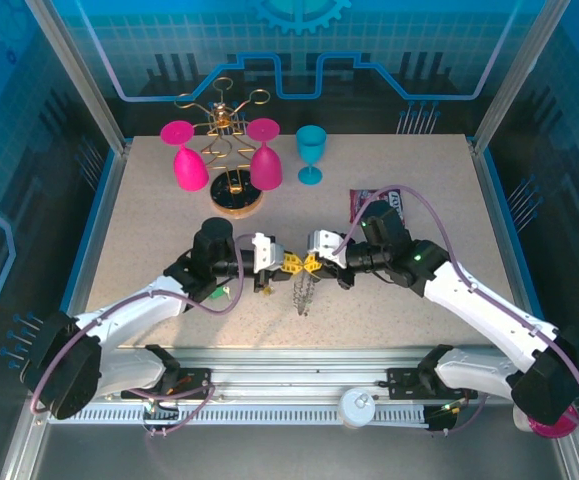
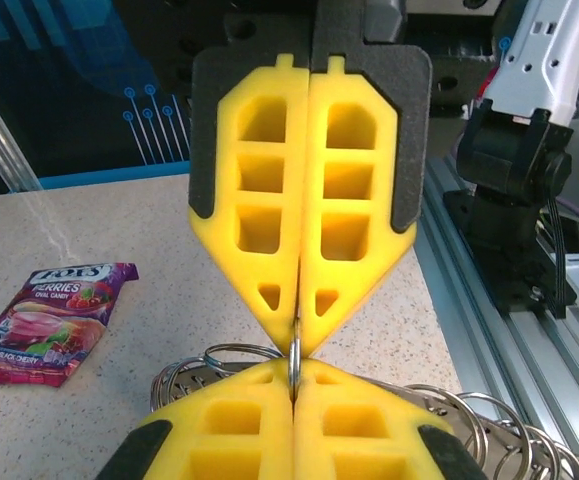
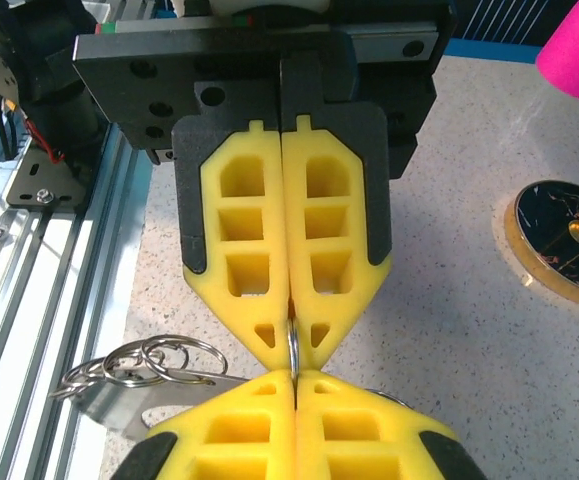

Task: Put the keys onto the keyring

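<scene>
the keyring (image 2: 294, 352) stands edge-on and upright in the seam where your two hands meet tip to tip, above the surface (image 1: 419, 180) midway between the arms, its loose loops (image 1: 304, 292) trailing towards the near edge. your left hand (image 1: 287, 263) and right hand (image 1: 314, 264) are both closed on that thin rim from opposite sides, neither nearer. the yellow fingers (image 3: 277, 240) hide most of the ring, and you cannot tell the keys from the loops.
</scene>
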Robot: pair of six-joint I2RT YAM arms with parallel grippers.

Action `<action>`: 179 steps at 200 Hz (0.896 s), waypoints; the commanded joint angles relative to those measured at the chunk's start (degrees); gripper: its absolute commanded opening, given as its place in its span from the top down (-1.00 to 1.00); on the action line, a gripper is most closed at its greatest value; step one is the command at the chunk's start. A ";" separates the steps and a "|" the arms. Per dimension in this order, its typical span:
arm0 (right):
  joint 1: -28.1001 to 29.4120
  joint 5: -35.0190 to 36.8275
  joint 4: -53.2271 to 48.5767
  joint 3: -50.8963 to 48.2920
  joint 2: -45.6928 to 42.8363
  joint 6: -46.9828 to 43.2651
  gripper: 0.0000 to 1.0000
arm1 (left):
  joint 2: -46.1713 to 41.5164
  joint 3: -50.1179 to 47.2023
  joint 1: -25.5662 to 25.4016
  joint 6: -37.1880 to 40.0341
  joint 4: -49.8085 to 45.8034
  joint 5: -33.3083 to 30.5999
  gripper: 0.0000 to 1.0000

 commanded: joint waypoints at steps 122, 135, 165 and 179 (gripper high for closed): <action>-3.84 -9.29 30.91 -17.79 -9.74 11.73 0.53 | 0.93 -7.55 -0.48 -12.70 29.40 5.11 1.00; -3.75 -9.65 31.80 -17.83 -9.56 11.99 0.54 | 1.16 -7.46 -0.47 -12.73 29.59 5.28 1.00; -3.63 -10.40 33.13 -17.68 -8.79 12.48 0.57 | 1.73 -7.29 -0.43 -13.10 30.19 5.82 1.00; -3.48 -10.69 33.71 -17.63 -8.38 12.58 0.60 | 2.07 -7.24 -0.42 -13.39 30.94 5.91 1.00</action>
